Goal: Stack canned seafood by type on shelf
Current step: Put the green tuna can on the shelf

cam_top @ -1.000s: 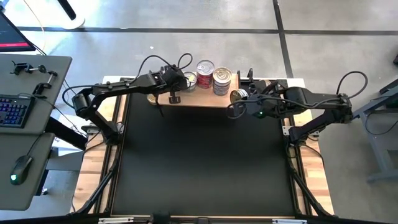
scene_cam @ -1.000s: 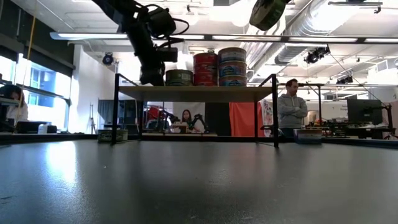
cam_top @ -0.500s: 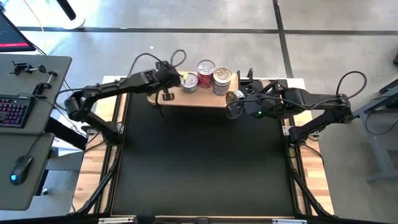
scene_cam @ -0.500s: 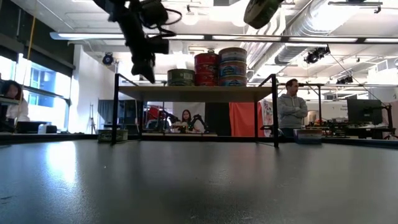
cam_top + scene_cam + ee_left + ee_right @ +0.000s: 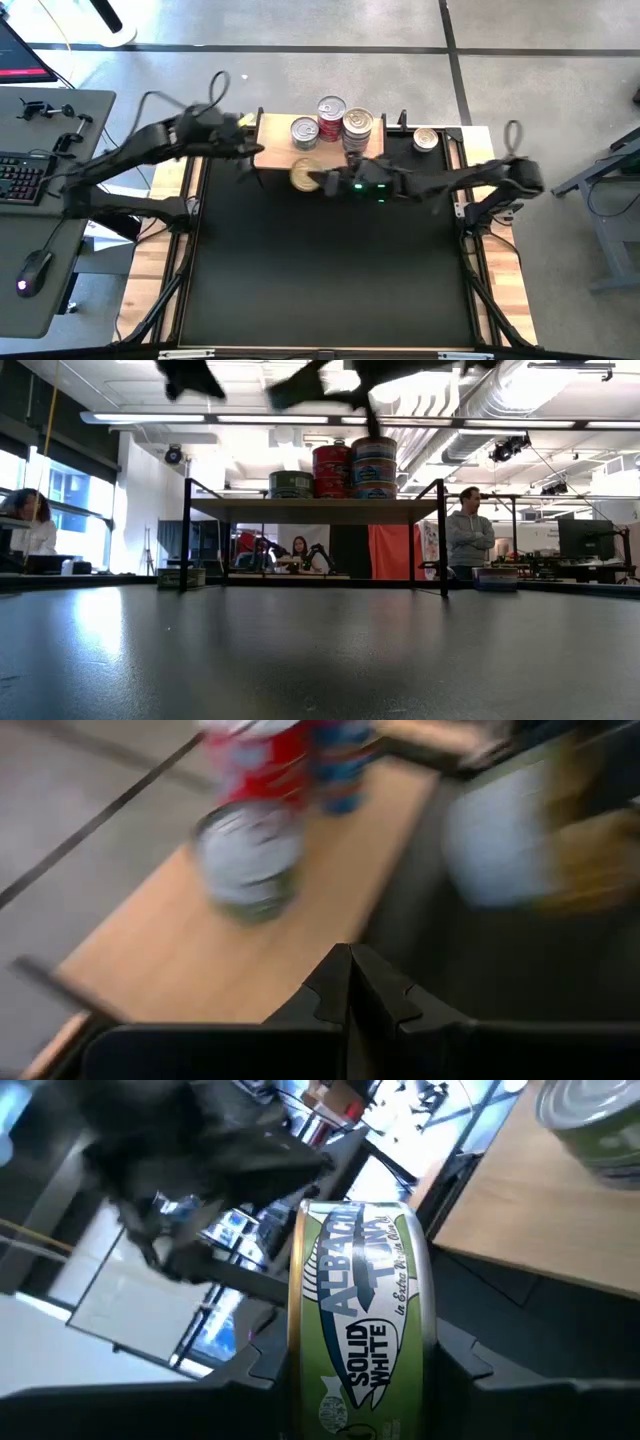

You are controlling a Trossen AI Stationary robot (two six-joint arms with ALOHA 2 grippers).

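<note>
The right gripper (image 5: 318, 181) pinches a green-label round tin (image 5: 304, 176) at the light-brown wooden shelf (image 5: 275, 135)'s six o'clock edge. Next, I think, it goes on the lone silver-lidded tin (image 5: 305, 133). The left gripper (image 5: 350, 982), pressed together, moves at nine o'clock.

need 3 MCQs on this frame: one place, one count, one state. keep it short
1. Where is the right gripper?
A. over the shelf's front edge
B. at the mat's near edge
C. off the table

2. How many can stacks stand on the shelf?
A. one
B. three
C. five

3. What state is the left gripper in?
A. shut on a can
B. wide open
C. shut, empty

Key: 1 A, the high view shows it at the board's front edge holding the green-label tuna can. 2 B, the low view shows the green, red and blue stacks. 3 C, the left wrist view shows the fingers together with nothing between.
</note>
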